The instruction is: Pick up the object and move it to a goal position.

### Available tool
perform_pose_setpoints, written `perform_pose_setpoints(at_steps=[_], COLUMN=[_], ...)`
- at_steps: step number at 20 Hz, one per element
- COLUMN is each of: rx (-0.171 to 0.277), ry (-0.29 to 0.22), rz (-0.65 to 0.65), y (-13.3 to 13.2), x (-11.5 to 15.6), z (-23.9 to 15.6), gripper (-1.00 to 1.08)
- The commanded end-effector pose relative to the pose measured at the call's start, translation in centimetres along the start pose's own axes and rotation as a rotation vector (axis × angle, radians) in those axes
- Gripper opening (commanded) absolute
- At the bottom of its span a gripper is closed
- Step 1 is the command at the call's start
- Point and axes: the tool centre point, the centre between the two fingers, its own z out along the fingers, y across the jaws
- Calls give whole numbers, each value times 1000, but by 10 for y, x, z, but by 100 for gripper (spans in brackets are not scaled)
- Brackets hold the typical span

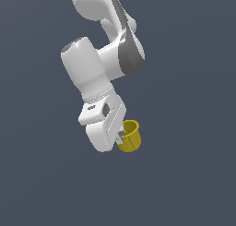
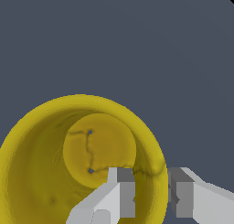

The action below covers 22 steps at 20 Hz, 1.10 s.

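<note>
my pincer [image 2: 151, 191] pinches the yellow cup [image 1: 130, 136] by its wall, one finger [image 2: 122, 193] inside, other outside. cup hangs at pincer tip, w/ no goal marker in view.

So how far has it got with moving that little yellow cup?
Picked up, it seems: the gripper pinches the yellow cup by its wall, one finger inside, one outside. The cup looks carried, tilted. Still left: reaching the goal position, which no marker shows in either view.

The small yellow cup [image 1: 130, 137], tapered and hollow, hangs tilted, its wall pinched by the pincer [image 2: 152, 191].
</note>
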Motion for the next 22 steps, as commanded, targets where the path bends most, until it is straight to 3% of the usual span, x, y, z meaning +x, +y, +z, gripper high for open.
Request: perform_pose_setpoints(at_steps=[1,12,22], rx=[-23,-86,-102], ry=[37,164,204], rz=[-38,-164,-202], y=[10,37,43], x=[6,22,27], z=[-12,-49,-61], gripper=[-100,-100,-100])
